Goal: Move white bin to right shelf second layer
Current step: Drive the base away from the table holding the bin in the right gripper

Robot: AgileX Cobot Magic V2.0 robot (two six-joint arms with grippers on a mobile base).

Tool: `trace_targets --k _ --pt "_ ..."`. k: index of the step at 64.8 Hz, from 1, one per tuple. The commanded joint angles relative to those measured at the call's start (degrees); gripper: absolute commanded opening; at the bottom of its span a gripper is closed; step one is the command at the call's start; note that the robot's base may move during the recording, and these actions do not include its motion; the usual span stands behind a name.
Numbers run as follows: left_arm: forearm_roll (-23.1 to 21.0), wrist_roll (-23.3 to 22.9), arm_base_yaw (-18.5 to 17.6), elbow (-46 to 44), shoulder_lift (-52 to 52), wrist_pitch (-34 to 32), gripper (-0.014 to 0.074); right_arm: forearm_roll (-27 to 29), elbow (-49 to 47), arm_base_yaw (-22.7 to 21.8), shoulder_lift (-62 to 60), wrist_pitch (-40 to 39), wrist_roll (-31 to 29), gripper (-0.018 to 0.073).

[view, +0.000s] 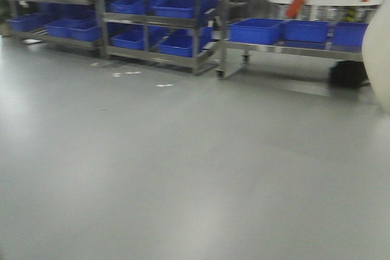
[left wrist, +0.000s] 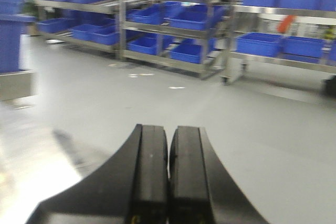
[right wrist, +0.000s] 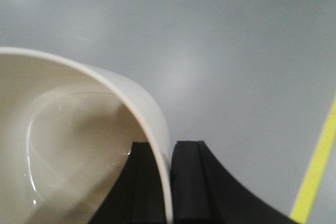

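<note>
The white bin (right wrist: pixel 68 145) is a cream-white smooth tub, held off the grey floor. My right gripper (right wrist: pixel 169 144) is shut on its wall, one finger inside and one outside. The bin's curved side also shows at the right edge of the front view (view: pixel 378 47). My left gripper (left wrist: pixel 169 128) is shut and empty, held above the floor. Two sloped steel racks stand at the far side; a middle level of the right-hand one (view: pixel 159 20) holds blue crates, also in the left wrist view (left wrist: pixel 168 29). Its rollers are too blurred to make out.
A wheeled flat-shelved steel cart (view: pixel 286 48) with blue crates stands right of the racks. A black object (view: pixel 348 74) lies on the floor under it. A yellow floor line (right wrist: pixel 315 166) runs on my right. A blue crate on a steel stand (left wrist: pixel 10 40) is close on my left.
</note>
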Motion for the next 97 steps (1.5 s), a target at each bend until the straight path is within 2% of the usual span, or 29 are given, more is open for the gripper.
trace_targets --k 1,97 --pt "-0.4 -0.2 0.1 1.6 -0.9 -4.7 0.0085 0.5 -1.7 -0.4 0.1 -5.3 -0.2 0.0053" --pt "-0.4 -0.2 0.2 1.6 -0.9 -4.7 0.0085 0.5 -1.7 -0.4 0.1 -5.3 -0.2 0.0053"
